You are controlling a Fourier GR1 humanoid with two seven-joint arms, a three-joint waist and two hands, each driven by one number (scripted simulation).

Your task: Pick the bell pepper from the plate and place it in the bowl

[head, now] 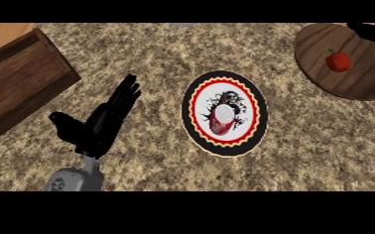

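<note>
One hand shows in full. Past the wooden box (29, 74) at the far left, the left hand (99, 124) hovers over the counter (161, 44) with its fingers straight and spread, holding nothing. It looks parked, out of the way of the work, since the pepper lies well off to the other side.

At the middle sits the patterned bowl (189, 114), as I take it to be, with a black rim and red and yellow rings. Nothing from the task is in it yet. Standing between the hand and the plate, it looks easy to reach from either side.

At the upper right, the pepper (338, 61) rests on the wooden plate (322, 82), untouched, so the pick is not yet done.

A sliver of black at the top right edge is likely the right hand (362, 28), near the pepper because that side is closest. Too little shows to tell its state.
</note>
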